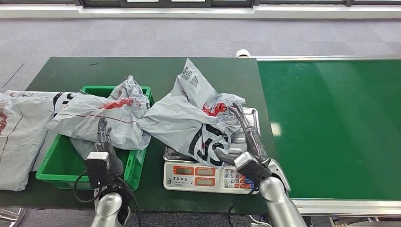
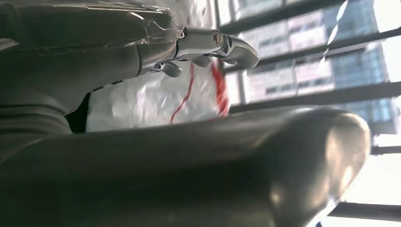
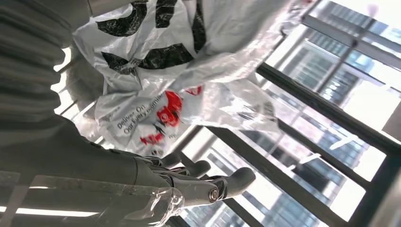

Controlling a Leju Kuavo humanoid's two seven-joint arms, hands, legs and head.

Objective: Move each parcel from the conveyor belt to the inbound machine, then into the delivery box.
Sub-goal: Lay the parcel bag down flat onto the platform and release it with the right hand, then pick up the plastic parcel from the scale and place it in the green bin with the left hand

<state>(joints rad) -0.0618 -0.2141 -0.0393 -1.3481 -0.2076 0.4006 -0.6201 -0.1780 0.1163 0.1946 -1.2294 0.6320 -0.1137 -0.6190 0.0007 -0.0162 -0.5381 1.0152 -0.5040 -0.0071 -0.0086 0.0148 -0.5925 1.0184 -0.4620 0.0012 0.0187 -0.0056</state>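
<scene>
Inside green bin (image 1: 56,168): grey parcel (image 1: 101,116); second parcel (image 1: 189,120) on scale (image 1: 198,176).

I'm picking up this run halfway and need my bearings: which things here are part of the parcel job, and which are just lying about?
Job:
- grey parcel on the scale, right hand against it
- parcel over the green box, left hand beside it
- conveyor belt

Lying about:
- flat grey bags left of the box
- dark green table

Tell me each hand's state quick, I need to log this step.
Left hand: open, by the parcel in the green box.
Right hand: open, fingers spread against the parcel on the scale.
</scene>
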